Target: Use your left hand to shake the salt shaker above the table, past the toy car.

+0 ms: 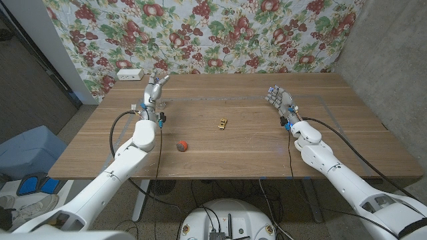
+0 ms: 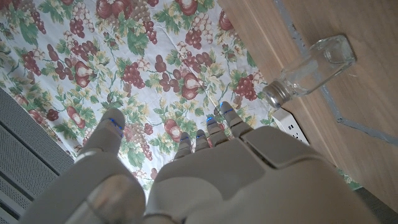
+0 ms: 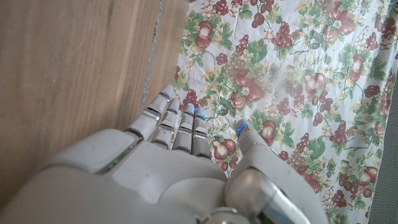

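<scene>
The salt shaker (image 2: 309, 73) is clear glass with a metal cap and stands on the wooden table, apart from my left hand (image 2: 205, 180), which holds nothing. In the head view my left hand (image 1: 155, 90) is raised at the table's far left with its fingers spread and pointing up. The small yellow toy car (image 1: 222, 123) sits near the middle of the table, to the right of that hand. My right hand (image 1: 280, 100) is at the far right, fingers extended, holding nothing. In the right wrist view my right hand (image 3: 180, 168) points toward the floral cloth.
A red ball (image 1: 181, 145) lies on the table (image 1: 220, 160) to the right of the left forearm. A white power strip (image 1: 130, 75) sits at the far left edge. Thin tape lines (image 1: 200, 100) mark a rectangle on the wood. A floral cloth (image 1: 220, 33) hangs behind.
</scene>
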### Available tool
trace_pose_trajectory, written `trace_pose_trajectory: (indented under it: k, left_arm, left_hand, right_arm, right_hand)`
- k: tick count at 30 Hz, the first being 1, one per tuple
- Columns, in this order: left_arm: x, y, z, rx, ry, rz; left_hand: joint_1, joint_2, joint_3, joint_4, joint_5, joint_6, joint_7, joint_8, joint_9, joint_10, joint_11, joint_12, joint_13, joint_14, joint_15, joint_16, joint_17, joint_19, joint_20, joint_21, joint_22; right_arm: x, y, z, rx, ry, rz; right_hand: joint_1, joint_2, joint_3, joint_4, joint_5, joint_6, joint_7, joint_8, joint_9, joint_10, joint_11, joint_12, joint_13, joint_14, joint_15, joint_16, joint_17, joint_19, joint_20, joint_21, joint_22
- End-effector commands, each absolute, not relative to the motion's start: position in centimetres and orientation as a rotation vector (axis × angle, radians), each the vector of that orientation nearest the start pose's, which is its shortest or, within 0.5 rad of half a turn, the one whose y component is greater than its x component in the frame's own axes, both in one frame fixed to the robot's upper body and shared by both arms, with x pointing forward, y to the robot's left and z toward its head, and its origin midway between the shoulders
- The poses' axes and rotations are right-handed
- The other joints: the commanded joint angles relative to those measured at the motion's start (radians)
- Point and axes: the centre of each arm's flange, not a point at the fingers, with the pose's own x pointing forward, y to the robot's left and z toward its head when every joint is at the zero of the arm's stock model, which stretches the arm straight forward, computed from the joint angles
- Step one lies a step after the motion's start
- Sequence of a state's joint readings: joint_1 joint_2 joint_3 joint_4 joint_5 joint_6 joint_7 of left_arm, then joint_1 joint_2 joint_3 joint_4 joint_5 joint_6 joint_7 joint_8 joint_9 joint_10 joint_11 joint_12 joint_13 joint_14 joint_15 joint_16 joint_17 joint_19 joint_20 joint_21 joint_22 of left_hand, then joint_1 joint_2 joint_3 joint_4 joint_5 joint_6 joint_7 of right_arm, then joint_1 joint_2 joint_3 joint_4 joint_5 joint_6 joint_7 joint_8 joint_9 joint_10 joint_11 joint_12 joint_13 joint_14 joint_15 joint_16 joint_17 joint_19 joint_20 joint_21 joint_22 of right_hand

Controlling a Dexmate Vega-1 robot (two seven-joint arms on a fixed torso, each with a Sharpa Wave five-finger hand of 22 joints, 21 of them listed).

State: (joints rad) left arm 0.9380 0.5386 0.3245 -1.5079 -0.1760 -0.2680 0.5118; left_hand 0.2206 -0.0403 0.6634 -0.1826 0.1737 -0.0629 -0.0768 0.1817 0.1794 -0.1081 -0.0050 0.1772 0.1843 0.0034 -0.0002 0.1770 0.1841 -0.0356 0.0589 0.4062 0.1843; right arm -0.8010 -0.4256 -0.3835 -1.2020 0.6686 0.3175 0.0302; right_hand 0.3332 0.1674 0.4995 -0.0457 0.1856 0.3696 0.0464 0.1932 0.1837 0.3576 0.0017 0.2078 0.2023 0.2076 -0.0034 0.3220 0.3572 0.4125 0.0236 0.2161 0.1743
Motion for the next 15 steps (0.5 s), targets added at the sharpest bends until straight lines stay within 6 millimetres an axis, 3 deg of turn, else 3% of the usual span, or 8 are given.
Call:
trace_pose_trajectory:
  k: [1, 15]
  left_arm:
    - [59.5, 31.3, -0.4, 0.237, -0.779, 0.346]
    - [58.7, 32.7, -0.6, 0.223, -0.779, 0.404]
  left_hand:
    - [0.015, 0.002, -0.001, 0.002, -0.003, -0.011, 0.000, 0.007, 0.003, -0.010, 0.003, 0.004, 0.004, -0.004, 0.000, 0.005, 0.004, -0.008, 0.002, -0.005, 0.002]
    - [0.025, 0.009, -0.003, 0.005, -0.002, -0.006, 0.001, 0.015, 0.003, -0.001, 0.009, 0.012, 0.004, -0.001, -0.002, 0.011, 0.005, -0.001, 0.002, -0.006, 0.003]
  right_arm:
    - [66.6, -27.3, -4.0, 0.125, -0.575, 0.200]
    - [66.3, -27.0, -4.3, 0.116, -0.568, 0.205]
  right_hand:
    - [-0.005, -0.005, 0.002, -0.004, 0.006, 0.005, 0.003, 0.004, 0.002, 0.008, 0.004, 0.008, 0.001, 0.012, 0.001, 0.005, 0.002, 0.012, 0.003, 0.006, 0.006]
    - [-0.008, -0.004, -0.002, -0.008, 0.006, 0.010, 0.004, 0.005, 0.003, 0.016, 0.007, 0.009, 0.003, 0.013, 0.002, 0.004, 0.002, 0.013, 0.004, 0.005, 0.006]
